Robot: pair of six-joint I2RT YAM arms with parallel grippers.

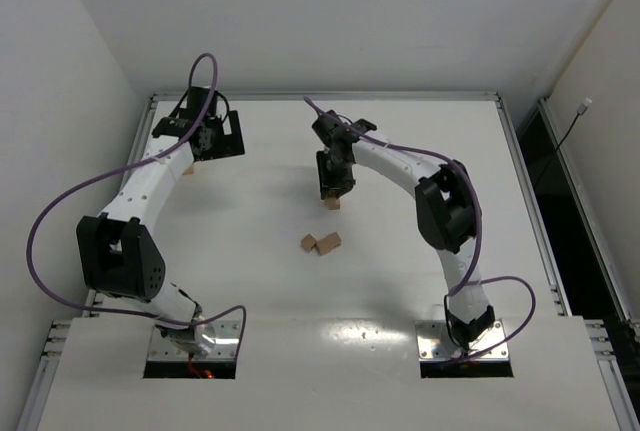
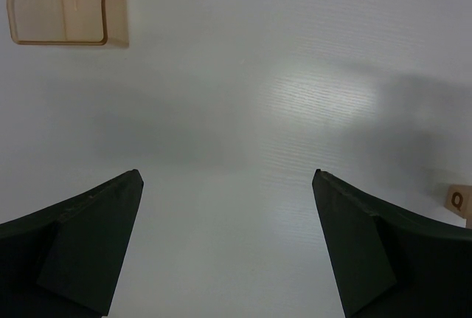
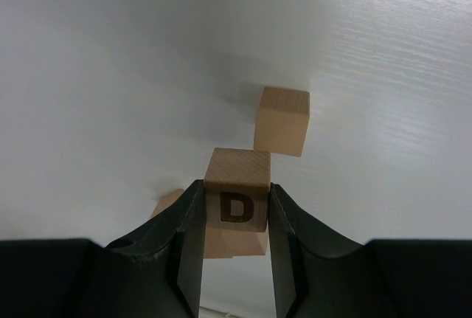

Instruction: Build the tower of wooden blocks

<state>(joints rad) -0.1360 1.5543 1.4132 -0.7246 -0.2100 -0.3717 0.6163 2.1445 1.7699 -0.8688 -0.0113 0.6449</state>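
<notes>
My right gripper point(image 3: 234, 211) is shut on a small tan cube marked D point(image 3: 236, 198) and holds it just over another tan cube point(image 3: 234, 243); I cannot tell if they touch. In the top view this gripper point(image 1: 335, 183) stands at mid-table with a cube point(image 1: 332, 204) showing under it. Three loose cubes point(image 1: 310, 243) point(image 1: 329, 242) lie close together nearer the arms. In the right wrist view one loose cube point(image 3: 282, 120) lies beyond the held one and another point(image 3: 167, 203) peeks out at the left. My left gripper point(image 2: 225, 178) is open and empty over bare table at the far left point(image 1: 207, 138).
A flat tan wooden piece point(image 2: 68, 4) lies ahead of the left gripper and shows as a tan edge point(image 1: 190, 167) under that arm. A cube marked Q point(image 2: 459, 201) sits at the right edge of the left wrist view. The white table point(image 1: 250, 281) has raised rails at its edges.
</notes>
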